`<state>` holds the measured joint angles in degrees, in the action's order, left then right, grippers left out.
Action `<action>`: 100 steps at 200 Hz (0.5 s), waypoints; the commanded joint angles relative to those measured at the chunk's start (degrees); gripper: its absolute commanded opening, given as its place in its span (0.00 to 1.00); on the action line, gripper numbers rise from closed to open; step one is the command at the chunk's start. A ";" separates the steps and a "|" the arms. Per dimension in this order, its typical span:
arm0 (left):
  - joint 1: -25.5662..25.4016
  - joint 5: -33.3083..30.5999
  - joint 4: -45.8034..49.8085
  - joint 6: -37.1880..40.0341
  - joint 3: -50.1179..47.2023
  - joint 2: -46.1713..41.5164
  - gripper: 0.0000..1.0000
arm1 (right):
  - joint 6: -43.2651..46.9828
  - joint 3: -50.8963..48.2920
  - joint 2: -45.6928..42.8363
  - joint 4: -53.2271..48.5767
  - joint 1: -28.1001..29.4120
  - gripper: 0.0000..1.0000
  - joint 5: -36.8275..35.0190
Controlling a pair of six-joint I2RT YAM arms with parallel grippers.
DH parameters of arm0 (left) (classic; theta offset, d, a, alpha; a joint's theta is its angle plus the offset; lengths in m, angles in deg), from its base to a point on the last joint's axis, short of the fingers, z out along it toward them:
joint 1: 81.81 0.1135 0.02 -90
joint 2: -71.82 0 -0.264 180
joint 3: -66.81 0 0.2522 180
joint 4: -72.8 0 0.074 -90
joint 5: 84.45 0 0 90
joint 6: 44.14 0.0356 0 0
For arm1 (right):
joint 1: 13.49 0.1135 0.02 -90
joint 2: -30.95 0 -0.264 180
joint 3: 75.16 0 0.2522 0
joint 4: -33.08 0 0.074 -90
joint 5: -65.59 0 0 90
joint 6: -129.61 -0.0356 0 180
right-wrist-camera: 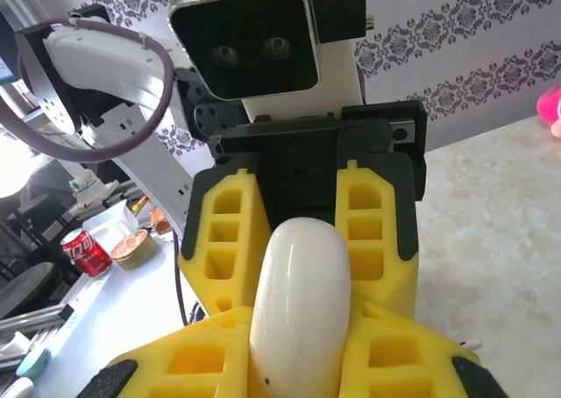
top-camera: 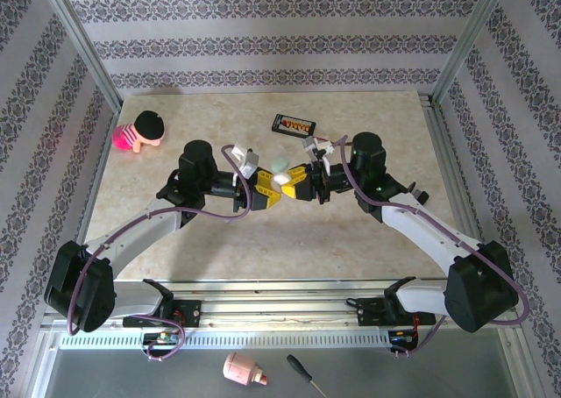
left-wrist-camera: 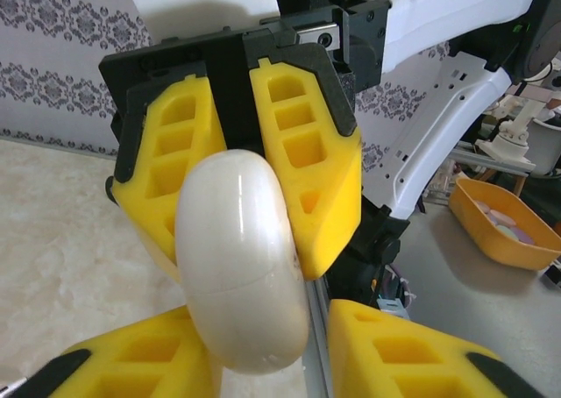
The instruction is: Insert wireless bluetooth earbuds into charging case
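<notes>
Both arms reached inward, left hand (top-camera: 266, 188) and right hand (top-camera: 298, 186) meeting nose to nose, only the right clamped on one glossy white pebble-shaped case (top-camera: 282, 180)

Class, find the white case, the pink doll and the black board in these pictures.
white case (left-wrist-camera: 241, 258): left wrist view, middle of its glossy front.
pink doll (top-camera: 138, 132): top view, its middle.
black board (top-camera: 294, 124): top view, middle of its face.

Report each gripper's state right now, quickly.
Left gripper: part open around the white case.
Right gripper: closed on the same white case.
</notes>
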<state>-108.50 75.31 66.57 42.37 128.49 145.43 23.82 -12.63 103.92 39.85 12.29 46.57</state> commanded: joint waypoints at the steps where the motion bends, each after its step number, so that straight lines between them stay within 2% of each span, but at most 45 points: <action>1: -1.03 -0.24 5.75 4.34 1.81 -1.69 0.39 | 3.76 1.44 0.51 -2.18 0.67 0.00 0.21; 49: -1.47 0.12 2.58 1.32 1.38 -1.49 0.38 | 8.39 1.13 -0.74 -6.13 1.16 0.00 -0.07; 73: -1.43 -0.01 0.95 -0.45 0.90 -1.54 0.39 | 18.54 3.10 -2.15 -18.61 2.41 0.00 -2.62; 100: -1.43 0.07 0.83 -1.09 0.71 -1.50 0.38 | 17.71 2.18 -3.38 -17.35 2.25 0.00 -2.08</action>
<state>-109.25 74.57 69.92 42.39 128.60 145.21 36.65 -10.94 102.02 27.30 13.64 43.84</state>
